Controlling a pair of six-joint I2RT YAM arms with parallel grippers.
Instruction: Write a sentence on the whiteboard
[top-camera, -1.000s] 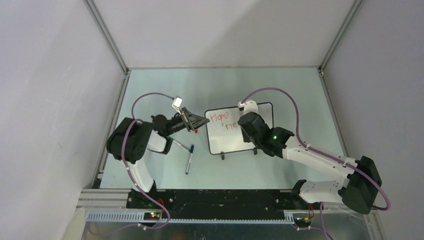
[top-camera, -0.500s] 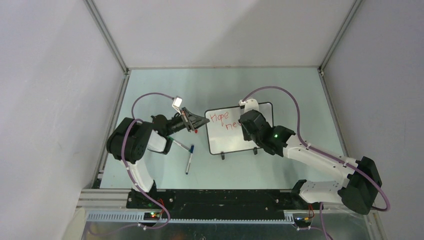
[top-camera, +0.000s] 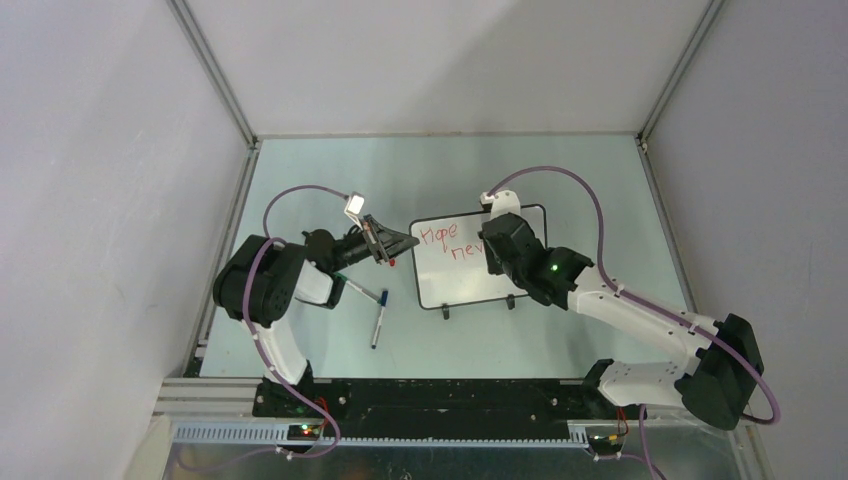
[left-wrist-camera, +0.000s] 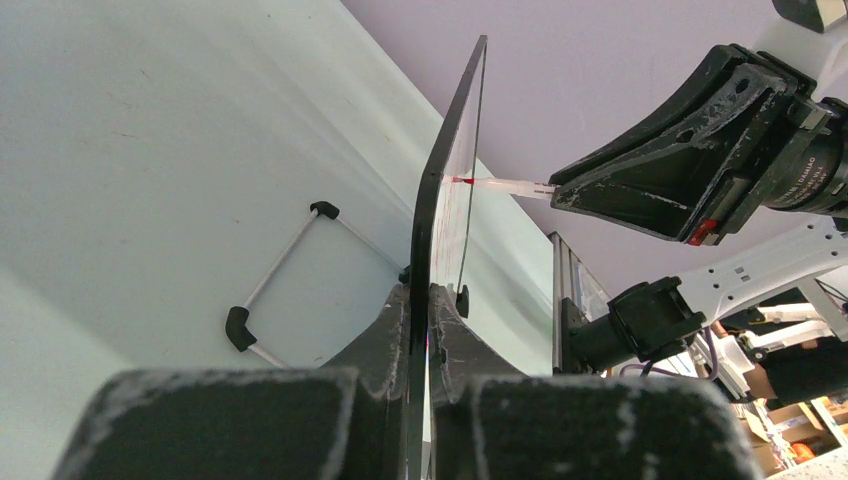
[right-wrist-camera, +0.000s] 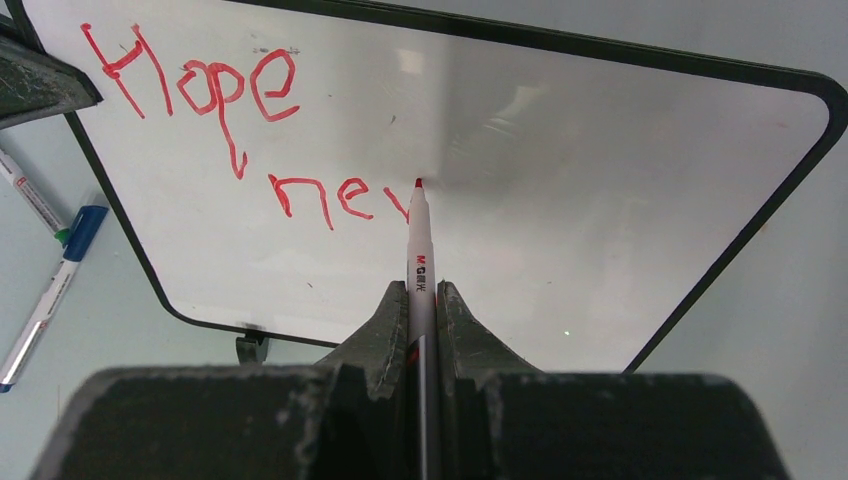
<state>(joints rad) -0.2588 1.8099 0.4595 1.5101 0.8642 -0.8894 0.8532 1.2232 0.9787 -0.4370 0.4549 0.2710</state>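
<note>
The right gripper (right-wrist-camera: 421, 292) is clamped on a red marker (right-wrist-camera: 419, 245), whose tip touches the whiteboard (right-wrist-camera: 620, 200) at the top of a half-drawn "v". The sentence (right-wrist-camera: 232, 140) reads "Hope nev" so far, in two stepped lines on the left half of the board, which stands on the table (top-camera: 560, 180) between the arms. At the board's left edge the left gripper (left-wrist-camera: 420, 305) is pinched shut on the frame, bracing it.

The main risk is likely pressure: the marker sticks out well past the fingers, so a hard push could slide it back in the grip or tilt it, and the stroke would skip or smear. Too much force could also pivot the board in its one-sided hold, since the right edge is free. The lines step downward to the right, so later words may crowd the lower frame. A blue-capped pen (right-wrist-camera: 50, 290) lies on the table beyond the left edge, clear of the work.
</note>
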